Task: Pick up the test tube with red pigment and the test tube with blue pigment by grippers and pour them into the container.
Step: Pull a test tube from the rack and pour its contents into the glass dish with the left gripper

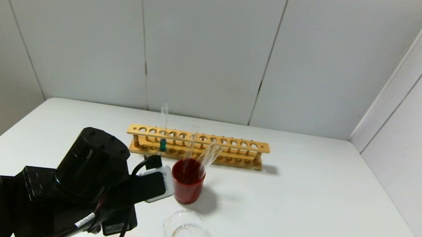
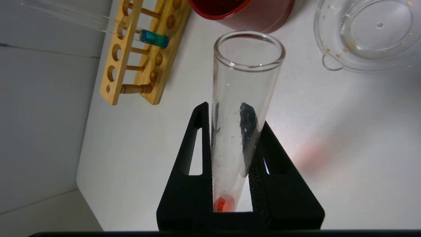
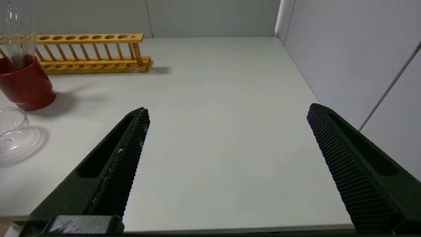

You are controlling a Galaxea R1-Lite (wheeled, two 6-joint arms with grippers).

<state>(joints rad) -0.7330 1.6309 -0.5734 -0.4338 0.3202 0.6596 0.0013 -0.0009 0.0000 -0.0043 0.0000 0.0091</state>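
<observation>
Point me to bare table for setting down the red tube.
Free: the table right of the red cup and beaker, out to the side wall. Crowded: rack, cup, beaker and left gripper holding the red tube.

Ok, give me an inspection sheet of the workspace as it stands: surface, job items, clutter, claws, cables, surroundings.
Surface: white table, faint reddish patch near the beaker.
Red-pigment tube: clamped in the left claw, a little red at its bottom.
Blue-pigment tube: standing in the wooden rack.
Beaker: in front of the red cup, no coloured liquid seen in it.
Clutter: red cup holding clear tubes.
Right claw: open, holding nothing, over bare table.
Cables: black lead on the left arm.
Surroundings: plain white wall panels.
</observation>
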